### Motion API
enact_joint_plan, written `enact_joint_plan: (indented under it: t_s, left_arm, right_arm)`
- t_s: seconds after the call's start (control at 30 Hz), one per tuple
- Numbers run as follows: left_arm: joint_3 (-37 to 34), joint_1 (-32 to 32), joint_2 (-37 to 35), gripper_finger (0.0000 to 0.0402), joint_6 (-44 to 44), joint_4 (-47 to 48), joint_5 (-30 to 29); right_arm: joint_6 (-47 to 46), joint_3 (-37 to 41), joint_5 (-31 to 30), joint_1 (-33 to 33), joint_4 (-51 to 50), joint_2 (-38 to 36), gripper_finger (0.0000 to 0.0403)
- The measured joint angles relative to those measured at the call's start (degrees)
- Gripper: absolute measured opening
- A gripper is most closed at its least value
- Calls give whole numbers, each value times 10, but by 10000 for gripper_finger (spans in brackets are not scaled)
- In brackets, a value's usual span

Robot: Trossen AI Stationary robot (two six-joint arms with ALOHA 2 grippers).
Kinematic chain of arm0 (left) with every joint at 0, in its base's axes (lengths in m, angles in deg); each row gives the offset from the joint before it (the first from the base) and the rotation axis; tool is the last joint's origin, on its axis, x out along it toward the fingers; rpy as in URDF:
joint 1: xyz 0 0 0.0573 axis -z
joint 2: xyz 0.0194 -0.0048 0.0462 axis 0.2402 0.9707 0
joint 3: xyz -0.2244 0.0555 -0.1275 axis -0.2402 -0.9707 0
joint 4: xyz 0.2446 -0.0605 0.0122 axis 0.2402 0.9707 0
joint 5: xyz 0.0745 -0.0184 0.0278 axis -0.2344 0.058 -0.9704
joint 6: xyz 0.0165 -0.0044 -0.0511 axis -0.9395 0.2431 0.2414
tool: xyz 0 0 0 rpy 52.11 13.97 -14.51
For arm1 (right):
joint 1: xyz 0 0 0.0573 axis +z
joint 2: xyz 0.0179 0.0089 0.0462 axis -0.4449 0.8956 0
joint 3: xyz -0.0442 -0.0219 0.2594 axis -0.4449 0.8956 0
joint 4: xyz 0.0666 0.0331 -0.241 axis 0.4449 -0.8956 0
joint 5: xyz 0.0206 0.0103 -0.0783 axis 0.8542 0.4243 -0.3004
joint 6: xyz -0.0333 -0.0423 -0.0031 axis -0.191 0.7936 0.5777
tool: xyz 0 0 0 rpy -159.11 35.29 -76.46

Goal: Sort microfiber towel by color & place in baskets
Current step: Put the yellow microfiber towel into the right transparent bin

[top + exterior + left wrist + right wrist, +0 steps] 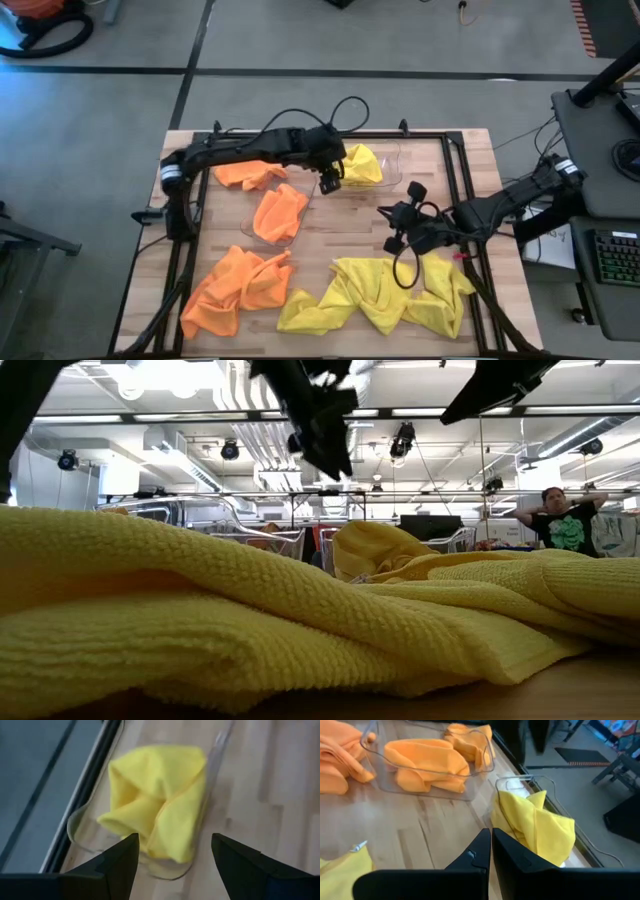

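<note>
A yellow microfiber towel (155, 805) lies crumpled in a clear basket (75, 827) at the table's far middle (365, 165). My left gripper (172, 840) hangs open just above that basket's near-left end (328, 183), with nothing between its fingers. A second clear basket (375, 755) holds an orange towel (278, 215). Another orange towel (250, 175) lies beside it in the same basket. My right gripper (491, 832) hovers shut over the table's right middle (393, 228).
A heap of orange towels (235, 290) lies at the near left, and a heap of yellow towels (385, 295) at the near right. A black metal frame (455, 180) runs around the wooden table. Bare wood shows between the baskets and the heaps.
</note>
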State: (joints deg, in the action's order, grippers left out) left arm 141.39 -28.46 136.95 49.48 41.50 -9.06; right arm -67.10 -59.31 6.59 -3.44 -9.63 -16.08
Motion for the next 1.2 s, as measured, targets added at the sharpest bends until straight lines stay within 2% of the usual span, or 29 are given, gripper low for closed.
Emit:
enact_joint_plan:
  t_s: [0.13,0.33,0.5,0.67,0.77,1.2]
  left_arm:
    - [-54,19,-65,232,-5,-65,0]
    - [-180,59,-181,232,25,-180,0]
    - [-291,99,-269,232,55,-258,-27]
    - [-379,128,-338,232,91,-293,-70]
    - [-423,138,-366,232,115,-310,-77]
    - [-549,172,-472,232,158,-400,-77]
  right_arm:
    - [14,1,25,-28,0,0,13]
    - [79,4,42,-75,44,0,13]
    - [150,6,141,-129,125,5,13]
    - [186,6,199,-183,172,16,13]
    - [195,6,237,-217,195,25,13]
    - [232,6,256,-315,268,105,13]
